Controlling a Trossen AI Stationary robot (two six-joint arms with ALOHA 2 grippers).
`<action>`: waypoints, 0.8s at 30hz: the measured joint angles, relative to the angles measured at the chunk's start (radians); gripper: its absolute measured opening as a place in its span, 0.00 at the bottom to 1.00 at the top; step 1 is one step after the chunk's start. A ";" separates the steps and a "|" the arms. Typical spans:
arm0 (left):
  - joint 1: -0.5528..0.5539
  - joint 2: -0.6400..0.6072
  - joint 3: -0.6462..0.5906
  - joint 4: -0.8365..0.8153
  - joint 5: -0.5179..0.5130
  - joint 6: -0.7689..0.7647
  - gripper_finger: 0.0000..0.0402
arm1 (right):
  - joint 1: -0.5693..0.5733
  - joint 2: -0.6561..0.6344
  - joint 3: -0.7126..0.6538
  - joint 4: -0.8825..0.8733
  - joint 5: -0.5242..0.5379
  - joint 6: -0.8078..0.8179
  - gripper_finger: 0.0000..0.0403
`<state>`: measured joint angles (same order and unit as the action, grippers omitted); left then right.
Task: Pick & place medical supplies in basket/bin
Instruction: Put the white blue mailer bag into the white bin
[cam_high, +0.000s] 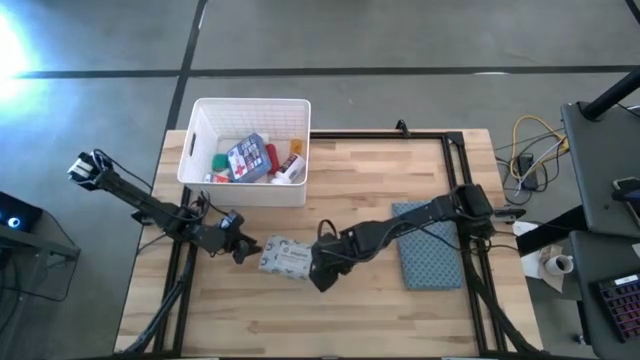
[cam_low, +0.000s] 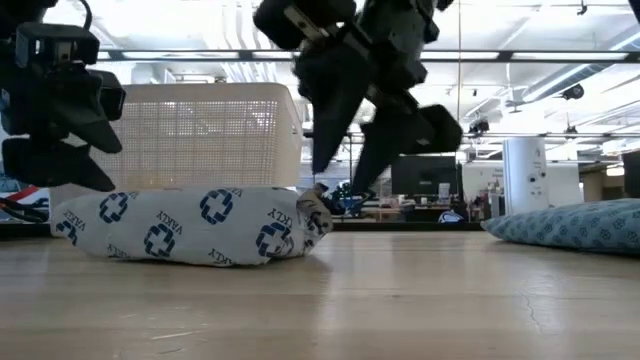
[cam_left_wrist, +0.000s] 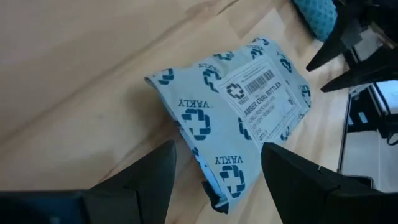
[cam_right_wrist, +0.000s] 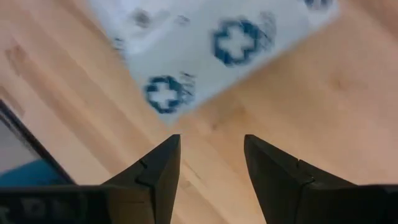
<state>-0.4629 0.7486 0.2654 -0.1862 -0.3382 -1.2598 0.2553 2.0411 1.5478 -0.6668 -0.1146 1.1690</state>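
A white pouch printed with blue crosses (cam_high: 285, 258) lies flat on the wooden table, near the middle front. My left gripper (cam_high: 245, 250) is open at the pouch's left end. In the left wrist view (cam_left_wrist: 217, 149) its fingers stand on either side of the pouch's near corner (cam_left_wrist: 217, 183). My right gripper (cam_high: 320, 275) is open at the pouch's right end, fingers pointing down above bare wood (cam_right_wrist: 211, 140). The white slotted bin (cam_high: 200, 150) stands at the far left. It holds a blue-white first-aid pouch (cam_high: 245, 158), a red tube (cam_high: 270, 160) and white bottles (cam_high: 288, 172).
A blue-grey cloth pad (cam_high: 432, 245) lies on the table's right side, under my right arm. A dark frame (cam_high: 455, 150) runs along the table's far and right edges. Bare wood lies in front of the pouch, and between the pouch and the bin.
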 joint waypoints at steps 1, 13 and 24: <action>0.000 0.000 -0.004 0.003 0.000 -0.007 0.54 | -0.005 0.000 -0.011 0.001 -0.023 0.039 0.42; 0.000 0.000 -0.021 0.028 0.070 -0.011 0.54 | 0.021 0.000 -0.080 0.164 -0.009 0.249 0.49; 0.000 0.001 -0.026 0.128 0.071 -0.010 0.54 | 0.062 -0.007 -0.059 0.169 0.012 0.231 0.80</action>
<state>-0.4629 0.7498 0.2390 -0.0584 -0.2668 -1.2701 0.3169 2.0339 1.4884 -0.4979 -0.1031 1.4001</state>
